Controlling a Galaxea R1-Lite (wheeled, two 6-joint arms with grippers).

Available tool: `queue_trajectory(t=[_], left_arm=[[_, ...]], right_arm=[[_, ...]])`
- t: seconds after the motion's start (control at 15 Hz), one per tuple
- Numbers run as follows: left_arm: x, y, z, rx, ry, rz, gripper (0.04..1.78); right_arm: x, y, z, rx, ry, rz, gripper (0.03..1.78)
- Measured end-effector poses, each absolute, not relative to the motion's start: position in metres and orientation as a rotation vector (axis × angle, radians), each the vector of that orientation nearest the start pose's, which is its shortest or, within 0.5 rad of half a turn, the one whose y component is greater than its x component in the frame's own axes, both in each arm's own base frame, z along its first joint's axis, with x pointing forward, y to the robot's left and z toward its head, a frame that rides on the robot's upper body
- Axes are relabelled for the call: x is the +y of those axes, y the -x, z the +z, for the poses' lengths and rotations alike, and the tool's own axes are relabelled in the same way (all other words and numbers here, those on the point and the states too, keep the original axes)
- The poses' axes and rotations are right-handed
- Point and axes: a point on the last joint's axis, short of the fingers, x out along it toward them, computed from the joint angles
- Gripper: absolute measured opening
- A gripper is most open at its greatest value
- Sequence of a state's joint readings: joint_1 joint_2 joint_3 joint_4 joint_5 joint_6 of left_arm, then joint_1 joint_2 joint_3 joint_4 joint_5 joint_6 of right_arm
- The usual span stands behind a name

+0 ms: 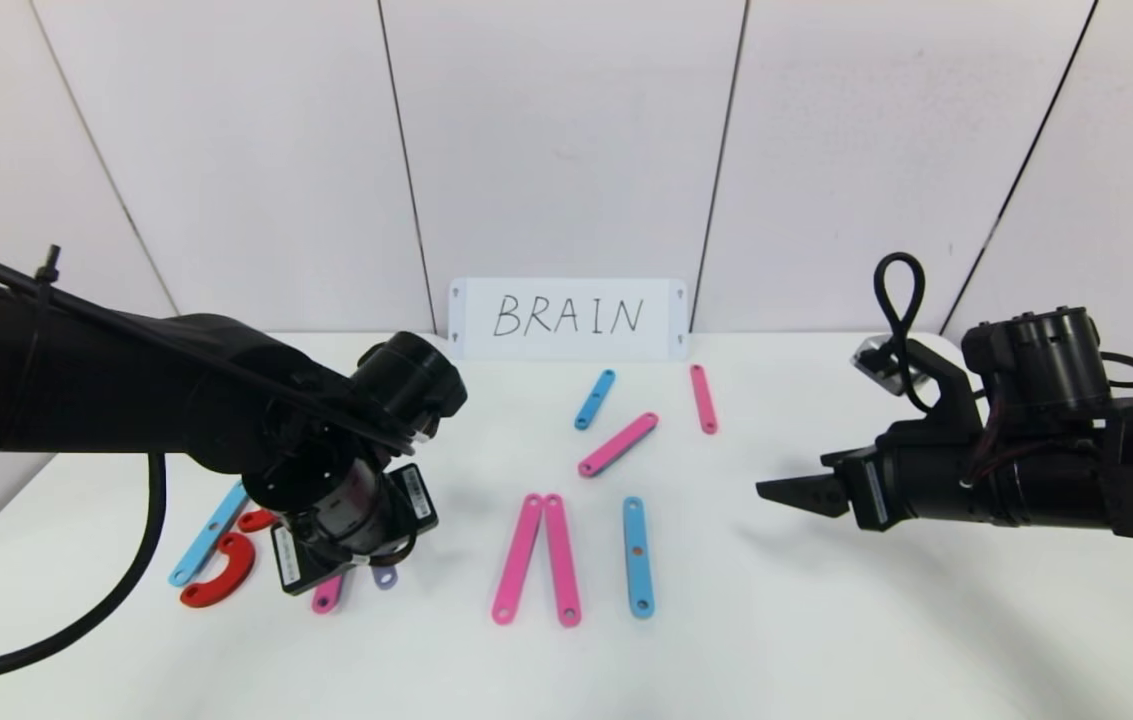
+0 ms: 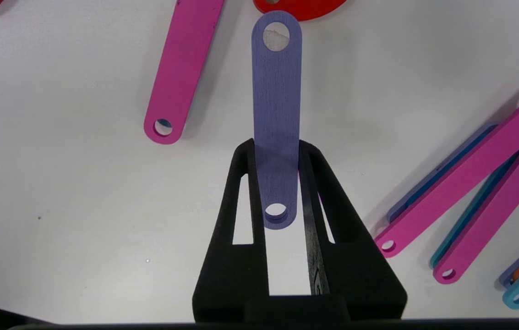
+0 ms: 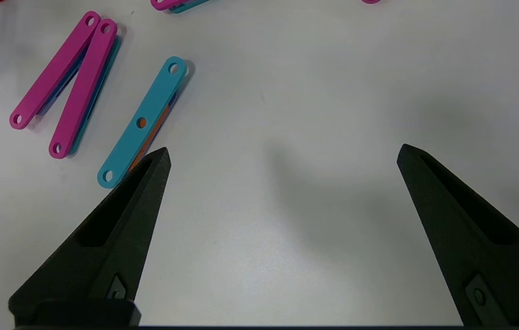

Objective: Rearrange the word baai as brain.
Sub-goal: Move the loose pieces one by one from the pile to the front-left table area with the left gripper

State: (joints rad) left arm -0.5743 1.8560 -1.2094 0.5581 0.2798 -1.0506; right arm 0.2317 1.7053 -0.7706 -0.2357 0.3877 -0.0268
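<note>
Here the left gripper (image 2: 276, 151) pinched a purple bar (image 2: 276, 91) narrowly, mid-rebuild of the second letter; next, placing it squarely. The right gripper (image 3: 282, 156) hovered wide open.

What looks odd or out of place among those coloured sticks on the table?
Three loose bars lie scattered at different angles in front of the BRAIN card, forming no letter. A purple bar is clamped in the left gripper, beside the red crescent. The right gripper is open over bare table.
</note>
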Motion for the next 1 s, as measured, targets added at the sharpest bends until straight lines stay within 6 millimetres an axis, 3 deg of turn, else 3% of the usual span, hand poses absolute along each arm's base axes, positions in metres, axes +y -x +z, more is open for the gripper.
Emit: queue_trajectory(t=[0.33,1.0], left_arm=[[-0.162,-0.262,0.132,1.11,0.413,0.349,0.27],[-0.163,-0.265,0.119,1.135,0.399,0.384,0.27]], right_arm=[[0.073,-0.273,0.135,0.705,-0.031,0.602,1.73],[0.074,-0.274,0.134,0.71,-0.031,0.603,1.73]])
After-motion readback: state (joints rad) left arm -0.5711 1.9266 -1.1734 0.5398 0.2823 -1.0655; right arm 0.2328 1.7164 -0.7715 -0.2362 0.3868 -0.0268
